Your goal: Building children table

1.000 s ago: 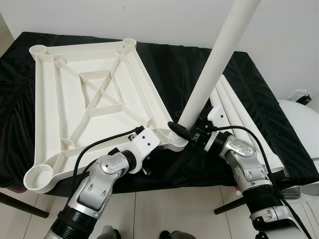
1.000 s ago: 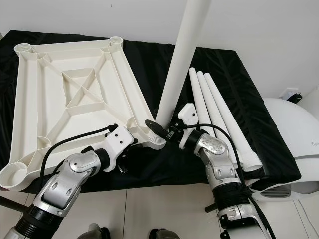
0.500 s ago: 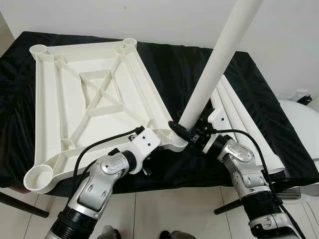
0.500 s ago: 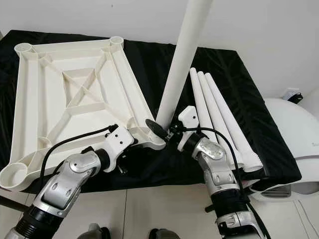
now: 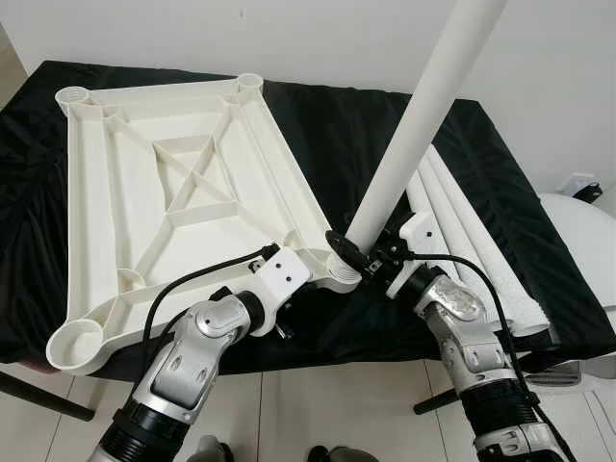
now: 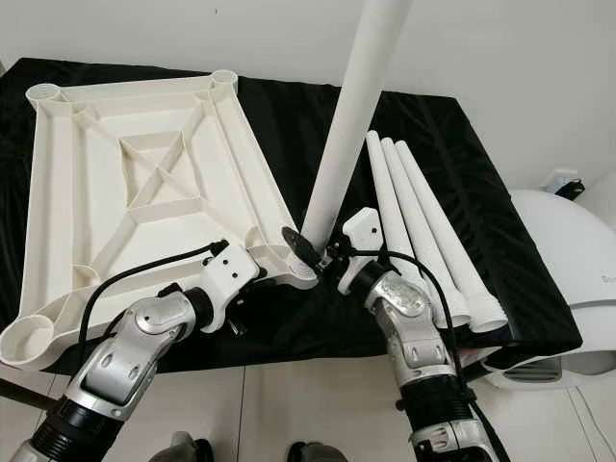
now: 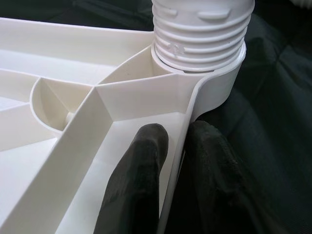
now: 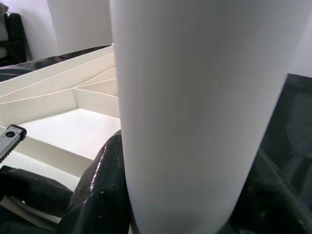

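A white ribbed table top (image 5: 183, 183) lies upside down on the black-covered table (image 5: 337, 135). My left gripper (image 7: 173, 141) is shut on the top's rim beside its near right corner socket (image 7: 200, 73). A long white table leg (image 5: 423, 106) stands upright in that socket, its threaded end (image 7: 200, 29) seated in the ring. My right gripper (image 5: 366, 250) is shut on the leg just above the socket; black fingers (image 8: 105, 195) wrap both sides of the tube (image 8: 195, 107).
Three more white legs (image 6: 423, 231) lie side by side on the black cloth to the right of the top. A white rounded object (image 6: 568, 260) sits off the table's right end. Tiled floor (image 5: 318, 404) shows below the near edge.
My right wrist has turned around the leg and its forearm has swung nearer the table edge. The leg leans about as before; my left gripper holds the rim as before.
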`<state>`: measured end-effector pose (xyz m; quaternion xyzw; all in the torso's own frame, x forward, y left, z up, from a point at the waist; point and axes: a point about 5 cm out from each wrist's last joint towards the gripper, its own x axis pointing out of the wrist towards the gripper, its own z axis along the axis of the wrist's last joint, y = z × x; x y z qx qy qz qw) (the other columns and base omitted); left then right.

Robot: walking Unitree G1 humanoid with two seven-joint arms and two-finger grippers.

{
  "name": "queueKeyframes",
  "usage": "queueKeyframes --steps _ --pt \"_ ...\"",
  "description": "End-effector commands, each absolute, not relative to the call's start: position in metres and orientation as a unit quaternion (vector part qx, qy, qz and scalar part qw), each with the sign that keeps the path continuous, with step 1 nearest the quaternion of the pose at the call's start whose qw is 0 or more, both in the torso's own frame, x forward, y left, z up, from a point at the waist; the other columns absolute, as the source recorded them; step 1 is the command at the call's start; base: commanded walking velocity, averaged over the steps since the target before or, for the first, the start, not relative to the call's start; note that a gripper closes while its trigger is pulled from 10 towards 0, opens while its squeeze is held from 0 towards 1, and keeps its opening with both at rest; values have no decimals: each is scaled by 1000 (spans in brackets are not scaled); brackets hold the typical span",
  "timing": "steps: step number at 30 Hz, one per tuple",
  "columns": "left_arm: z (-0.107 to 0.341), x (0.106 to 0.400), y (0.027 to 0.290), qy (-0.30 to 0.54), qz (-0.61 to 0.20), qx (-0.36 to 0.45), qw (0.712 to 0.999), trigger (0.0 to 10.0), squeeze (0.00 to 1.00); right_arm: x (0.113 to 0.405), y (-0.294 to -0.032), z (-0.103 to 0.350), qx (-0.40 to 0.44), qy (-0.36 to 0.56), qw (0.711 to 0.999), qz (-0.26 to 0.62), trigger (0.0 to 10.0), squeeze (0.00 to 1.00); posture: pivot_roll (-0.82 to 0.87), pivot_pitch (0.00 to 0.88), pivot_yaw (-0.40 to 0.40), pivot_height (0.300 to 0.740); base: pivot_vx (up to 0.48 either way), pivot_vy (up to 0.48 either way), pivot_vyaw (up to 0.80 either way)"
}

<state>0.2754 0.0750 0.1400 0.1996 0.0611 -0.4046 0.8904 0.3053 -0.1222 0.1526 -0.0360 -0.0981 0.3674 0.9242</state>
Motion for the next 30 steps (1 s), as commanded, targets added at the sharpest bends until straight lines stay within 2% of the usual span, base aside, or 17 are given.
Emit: queueKeyframes --steps 1,18,30 --pt "148 272 68 37 -401 194 894 10000 0 299 -129 107 -34 21 939 342 10000 0 -47 122 -70 740 0 0 0" --pt "148 272 67 37 -401 191 895 10000 0 294 -117 109 -25 13 947 321 10000 0 -51 130 -75 740 0 0 0" --pt "148 271 65 38 -403 188 895 10000 0 297 -116 109 -11 8 963 268 10000 0 -49 132 -75 740 0 0 0"
